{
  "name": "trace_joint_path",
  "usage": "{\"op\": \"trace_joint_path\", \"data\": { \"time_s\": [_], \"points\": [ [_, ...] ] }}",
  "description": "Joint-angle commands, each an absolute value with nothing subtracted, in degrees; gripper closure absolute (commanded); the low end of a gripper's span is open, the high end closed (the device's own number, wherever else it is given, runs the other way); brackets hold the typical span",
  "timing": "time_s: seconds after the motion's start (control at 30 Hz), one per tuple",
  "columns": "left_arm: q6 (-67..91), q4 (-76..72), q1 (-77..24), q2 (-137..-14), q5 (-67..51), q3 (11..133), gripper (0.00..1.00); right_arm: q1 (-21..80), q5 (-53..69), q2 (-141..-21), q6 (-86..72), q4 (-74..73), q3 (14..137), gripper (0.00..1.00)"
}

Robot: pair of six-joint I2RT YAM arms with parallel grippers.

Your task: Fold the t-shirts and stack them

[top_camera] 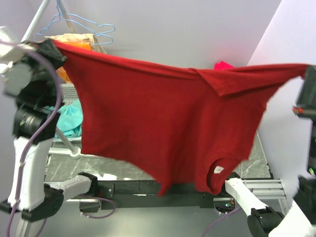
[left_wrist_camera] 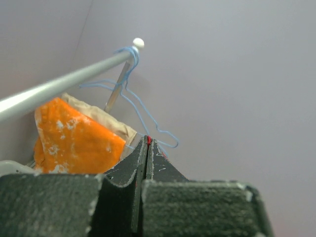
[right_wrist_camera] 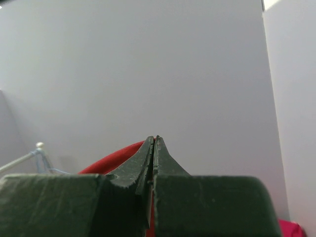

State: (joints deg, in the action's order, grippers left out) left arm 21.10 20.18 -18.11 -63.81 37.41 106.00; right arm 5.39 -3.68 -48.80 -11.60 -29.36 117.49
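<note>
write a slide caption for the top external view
Left gripper and right gripper hold a dark red cloth t-shirt spread wide in mid-air.

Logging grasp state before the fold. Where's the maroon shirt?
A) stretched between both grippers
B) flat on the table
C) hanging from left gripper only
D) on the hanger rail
A: the maroon shirt spans from the left gripper to the right gripper, both shut on its edge.

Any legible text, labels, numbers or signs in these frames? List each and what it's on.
No text can be read in any view.
The white neck tag on the dark red t-shirt is too small and blurred to read.
The wrist views show no lettering.
</note>
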Motion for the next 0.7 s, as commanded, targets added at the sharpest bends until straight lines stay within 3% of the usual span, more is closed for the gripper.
{"op": "trace_joint_path", "data": {
  "time_s": [0.0, 0.2, 0.33, 0.47, 0.67],
  "points": [
    [19.5, 17.14, -17.93, -70.56, 40.34, 101.19, 0.99, 5.54, -9.05, -54.13, -9.58, -20.94, 107.01, 1.0],
    [26.61, 16.43, -18.02, -83.45, 42.44, 89.14, 0.99, 4.92, -12.48, -63.0, -13.7, -9.7, 83.9, 1.0],
    [30.4, 18.81, -18.11, -97.27, 46.13, 90.52, 0.99, 4.48, -11.69, -79.22, -18.27, -4.14, 79.98, 1.0],
    [31.2, 20.39, -17.84, -111.42, 47.55, 98.77, 0.99, 4.31, -9.76, -96.29, -19.95, -3.43, 87.61, 1.0],
    [28.57, 21.79, -17.58, -135.06, 47.89, 121.34, 0.99, 3.96, -5.81, -122.58, -20.74, -8.34, 114.31, 1.0]
  ]
}}
